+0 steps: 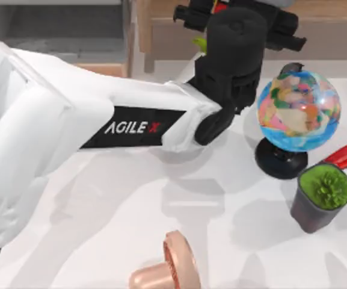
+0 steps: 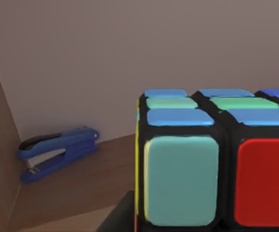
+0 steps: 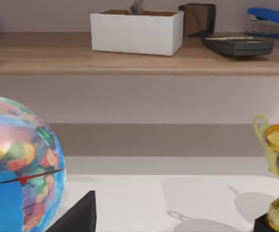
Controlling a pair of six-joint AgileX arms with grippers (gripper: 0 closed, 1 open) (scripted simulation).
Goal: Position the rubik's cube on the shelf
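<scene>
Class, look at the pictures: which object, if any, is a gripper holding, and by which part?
The left gripper appears to carry the rubik's cube at the shelf; the exact place of the hold cannot be told.

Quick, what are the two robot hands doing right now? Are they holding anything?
Left gripper: over the long light-brown wooden shelf, holding the small black-gridded rubik's cube.
Right gripper: its dark finger shows beside the colourful globe; cannot be told.
</scene>
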